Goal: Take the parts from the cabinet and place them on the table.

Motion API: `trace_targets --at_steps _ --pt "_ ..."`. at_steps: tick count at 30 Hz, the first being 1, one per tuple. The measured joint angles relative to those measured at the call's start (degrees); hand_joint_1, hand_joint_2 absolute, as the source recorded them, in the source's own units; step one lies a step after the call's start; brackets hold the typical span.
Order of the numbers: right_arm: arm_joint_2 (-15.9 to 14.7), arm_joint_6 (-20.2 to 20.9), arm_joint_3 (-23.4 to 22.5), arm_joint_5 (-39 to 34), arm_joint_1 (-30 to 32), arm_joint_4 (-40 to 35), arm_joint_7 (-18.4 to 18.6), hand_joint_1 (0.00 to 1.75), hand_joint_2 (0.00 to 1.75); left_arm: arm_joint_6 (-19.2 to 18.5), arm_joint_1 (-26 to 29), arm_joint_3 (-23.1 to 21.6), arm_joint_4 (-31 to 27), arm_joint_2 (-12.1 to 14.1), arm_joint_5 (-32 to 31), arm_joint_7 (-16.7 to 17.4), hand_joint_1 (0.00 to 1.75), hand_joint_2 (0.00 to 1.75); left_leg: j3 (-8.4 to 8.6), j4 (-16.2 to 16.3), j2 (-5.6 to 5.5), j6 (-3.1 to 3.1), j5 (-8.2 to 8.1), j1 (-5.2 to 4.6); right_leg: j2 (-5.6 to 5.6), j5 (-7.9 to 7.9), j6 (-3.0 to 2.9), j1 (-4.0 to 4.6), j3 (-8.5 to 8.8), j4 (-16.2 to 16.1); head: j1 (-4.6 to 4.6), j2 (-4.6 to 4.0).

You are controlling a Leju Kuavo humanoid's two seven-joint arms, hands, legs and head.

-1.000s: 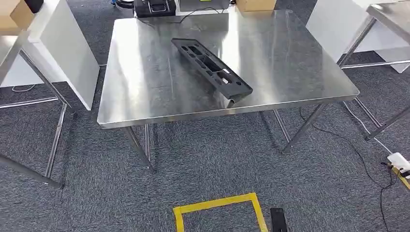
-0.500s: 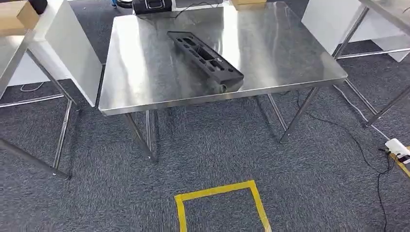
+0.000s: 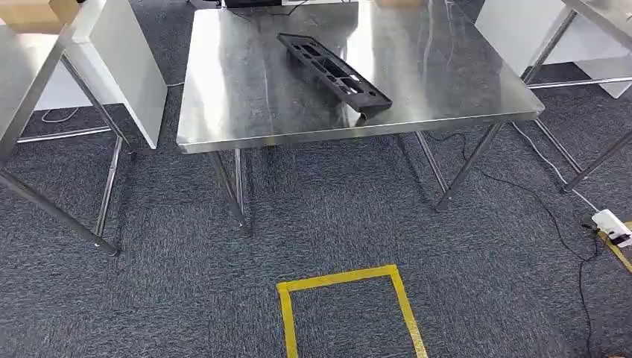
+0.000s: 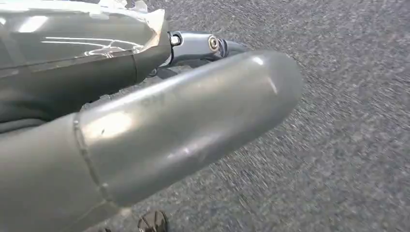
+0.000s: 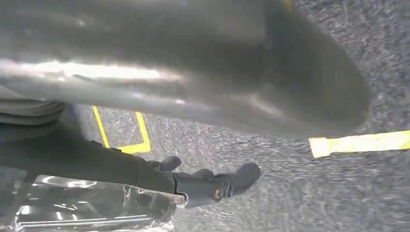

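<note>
On table (image 3: 447, 82), part (image 3: 334, 73) diagonal.

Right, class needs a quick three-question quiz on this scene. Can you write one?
1. True or false: the black part lies on the carpet.
2. What is marked on the carpet in front of the steel table? A. a yellow tape square B. a red circle C. a white arrow
3. Fill in: in the head view, the white power strip lies on the table's ____ side.

Key: 1 false, it lies on the steel table; 2 A; 3 right.
</note>
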Motion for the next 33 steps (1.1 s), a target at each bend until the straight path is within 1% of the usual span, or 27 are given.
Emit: trace_targets --at_steps 1,2,3,4,5,6,8,9,10,11,12,13,14,15,16,17,18,19,20,21,23,28,29,30,31,32,33 --pt "0.0 -0.1 -0.2 -0.1 0.0 0.0 0.0 0.0 0.0 -0.1 0.0 -0.2 0.0 0.0 -0.2 0.0 0.0 0.0 -0.82 0.0 0.06 -0.14 0.67 0.01 0.0 1.62 0.91 -0.11 1.65 -1.1 0.04 0.0" --pt "0.0 -0.2 -0.4 -0.2 -0.1 0.0 -0.1 0.0 0.0 -0.2 0.0 -0.4 0.0 0.0 -0.2 0.0 0.0 0.0 -1.56 0.1 0.07 -0.34 1.28 0.06 0.0 3.61 1.72 -0.25 4.18 -4.1 0.11 0.0" --pt "0.0 -0.3 -0.6 -0.4 -0.2 0.0 -0.2 0.0 0.0 -0.5 0.0 -0.6 0.0 0.0 -0.3 0.0 0.0 0.0 -2.25 0.1 0.06 -0.67 1.92 0.11 0.0 5.22 2.26 -0.51 7.71 -9.0 0.09 0.0" --pt "0.0 -0.4 -0.8 -0.7 -0.4 0.0 -0.5 0.0 0.0 -0.6 -0.1 -0.7 0.0 0.1 -0.4 0.0 0.0 0.0 -2.55 0.3 0.02 -1.1 2.46 0.0 0.1 5.17 2.2 -0.92 11.88 -14.8 0.15 0.0" --pt "0.0 -0.5 -1.0 -1.2 -0.6 0.0 -0.8 0.0 0.0 -1.1 -0.1 -0.8 0.1 0.2 -0.4 0.0 0.0 0.0 -2.91 0.4 0.01 -1.5 2.9 -0.24 0.31 3.4 1.66 -0.4 15.57 -20.3 0.24 0.0" --pt "0.0 -0.6 -1.2 -1.5 -0.6 0.0 -1.0 0.0 0.0 -1.2 -0.1 -0.8 0.1 0.2 -0.5 0.0 0.0 0.0 -2.9 0.3 0.14 -1.8 3.64 -0.31 0.43 2.83 0.62 -0.18 15.16 -21.6 -0.13 0.0" --pt "0.1 -0.7 -2.0 -2.4 -0.5 0.0 -1.3 0.0 0.0 -1.8 -0.1 -0.9 0.1 0.4 -0.9 -0.2 0.0 0.0 -3.03 -0.4 0.15 -2.25 4.96 -0.02 0.38 3.5 -0.28 0.25 14.27 -21.1 -0.22 0.0" --pt "0.1 -0.8 -2.5 -3.1 -0.1 0.2 -1.5 0.0 0.0 -2.2 0.1 -0.9 0.1 0.5 -0.9 -0.4 0.0 0.0 -3.4 -0.5 0.08 -2.77 5.45 0.14 0.23 4.29 -1.29 0.03 13.66 -21.3 -0.15 0.0" --pt "0.0 -0.9 -3.0 -3.5 -0.1 0.2 -1.6 0.0 0.0 -2.4 0.3 -0.9 0.1 0.6 -1.0 -0.6 0.0 0.0 -3.99 0.5 0.01 -3.0 2.89 0.43 -0.1 4.98 -2.11 -0.39 12.96 -21.3 -0.26 0.0" --pt "0.0 -1.1 -3.5 -3.8 0.0 0.2 -1.6 0.0 0.0 -2.4 0.4 -1.0 0.1 0.6 -1.0 -0.8 0.0 0.0 -4.61 2.8 0.03 -3.1 -1.39 0.45 -0.11 5.73 -2.75 -0.25 12.15 -21.3 -0.33 0.0" --pt "0.0 -1.2 -3.8 -3.9 0.0 0.3 -1.6 0.0 0.0 -2.6 0.4 -1.0 0.2 0.5 -1.0 -0.8 0.0 0.0 -5.29 6.8 -0.03 -3.27 -5.73 0.51 -0.25 6.53 -3.28 -0.09 11.22 -21.2 -0.53 0.0" --pt "0.0 -1.2 -4.1 -4.0 0.0 0.3 -1.7 0.0 0.0 -2.8 0.4 -1.2 0.2 0.5 -1.0 -0.9 0.0 0.0 -5.94 11.1 -0.21 -3.41 -8.88 0.51 -0.29 7.29 -3.42 0.09 10.31 -21.2 -0.52 0.0" --pt "0.0 -1.2 -4.3 -4.0 0.0 0.3 -1.7 0.0 0.0 -2.9 0.3 -1.4 0.2 0.6 -1.0 -0.9 0.0 0.0 -6.38 15.2 -0.25 -3.48 -10.46 0.5 -0.34 8.07 -3.43 0.27 9.72 -21.1 -0.5 0.0" --pt "0.0 -1.2 -4.6 -4.0 0.1 0.3 -1.7 0.0 0.0 -2.9 0.3 -1.6 0.2 0.6 -1.1 -0.9 0.0 0.0 -6.13 18.3 -0.25 -3.46 -9.69 0.5 -0.37 8.98 -3.34 0.39 8.4 -20.8 -0.55 0.0" --pt "0.0 -1.3 -4.7 -4.0 0.1 0.3 -1.7 0.0 0.0 -3.0 0.4 -1.7 0.2 0.6 -1.1 -0.9 0.0 0.0 -5.0 18.6 -0.25 -3.35 -7.6 0.5 -0.41 9.54 -3.23 0.44 7.36 -20.6 -0.52 0.0" --pt "0.0 -1.3 -4.9 -4.0 0.2 0.3 -1.7 0.0 0.0 -3.0 0.3 -1.9 0.2 0.6 -1.1 -1.0 0.0 0.0 -2.68 16.6 -0.24 -3.2 -5.03 0.51 -0.44 10.06 -3.13 0.44 6.26 -20.1 -0.57 0.0" --pt "0.0 -1.3 -5.0 -4.0 0.2 0.3 -1.7 0.0 0.0 -3.0 0.4 -1.9 0.2 0.6 -1.1 -1.0 0.0 0.0 0.6 12.9 -0.24 -2.95 -3.48 0.51 -0.42 10.45 -2.94 0.44 5.34 -19.7 -0.57 0.0" --pt "0.0 -1.3 -5.1 -4.0 0.2 0.3 -1.7 0.0 0.0 -3.0 0.3 -1.9 0.2 0.6 -1.1 -1.0 0.0 0.0 4.59 7.7 -1.01 -2.46 -3.66 0.45 0.09 10.72 -2.68 0.46 4.64 -19.4 -0.63 0.0" --pt "0.3 -1.3 -5.1 -4.2 0.1 0.3 -1.7 0.0 0.0 -3.1 0.2 -2.1 0.2 0.8 -1.1 -1.1 0.0 0.0 8.96 1.7 -2.95 -1.76 -6.07 0.25 0.31 11.07 -2.35 0.59 4.09 -19.1 -0.57 0.0" --pt "0.3 -1.4 -5.3 -4.5 -0.1 0.3 -1.9 0.0 0.0 -3.3 0.2 -2.2 0.2 0.7 -1.2 -1.3 0.0 0.0 10.51 -1.7 -2.95 -1.76 -7.09 0.4 0.33 11.61 -2.01 0.68 3.93 -19.0 -0.5 0.0" --pt "0.3 -1.5 -6.0 -5.5 -0.3 0.3 -2.6 0.0 0.0 -3.3 0.1 -2.3 0.3 0.7 -1.4 -1.3 0.0 0.0 10.02 -2.3 -1.92 -1.39 -7.67 -0.19 0.72 12.97 -1.22 0.53 3.01 -19.0 -0.7 0.0" --pt "0.3 -1.5 -6.3 -5.7 -0.2 0.3 -2.8 0.0 0.0 -3.3 0.1 -2.3 0.3 0.7 -1.4 -1.3 0.0 0.0 9.84 -2.4 -1.71 -1.2 -7.43 -0.25 0.89 13.33 -1.01 0.56 2.9 -19.2 -0.63 0.0" --pt "0.3 -1.5 -6.5 -5.8 -0.1 0.3 -2.9 0.0 0.0 -3.3 0.2 -2.3 0.3 0.6 -1.4 -1.3 0.0 0.0 9.11 -2.7 -1.42 -0.85 -6.87 -0.15 1.17 13.7 -0.55 1.14 2.55 -19.4 -0.52 0.0" --pt "0.1 -1.6 -6.8 -6.1 -0.1 0.3 -3.0 0.0 0.0 -3.2 0.2 -2.3 0.5 0.4 -1.4 -1.1 0.0 0.0 8.99 -3.1 -0.69 -0.44 -6.12 0.55 1.21 13.4 -0.71 0.57 2.11 -18.5 -0.57 0.0" --pt "0.2 -1.6 -7.0 -6.2 0.1 0.4 -3.1 0.0 0.0 -3.0 0.3 -2.3 0.5 0.5 -1.4 -1.0 0.0 0.0 8.41 -3.3 -0.49 -0.06 -5.64 0.32 1.11 11.36 -1.02 0.76 0.93 -16.7 -0.53 0.0" --pt "0.1 -1.7 -8.0 -6.5 0.4 0.4 -3.6 0.0 0.0 -3.0 0.4 -2.3 0.5 0.5 -1.5 -0.8 0.0 0.0 5.94 -3.0 2.12 0.12 -3.64 0.08 0.89 2.94 -0.75 0.02 -3.32 -1.1 0.18 0.0" --pt "0.1 -1.7 -8.0 -6.5 0.5 0.4 -3.7 0.0 0.0 -3.0 0.4 -2.3 0.5 0.5 -1.5 -0.8 0.0 0.0 5.49 -2.9 2.77 -0.04 -3.31 0.09 0.78 3.08 -0.17 -0.2 -1.58 -2.3 0.13 0.0"
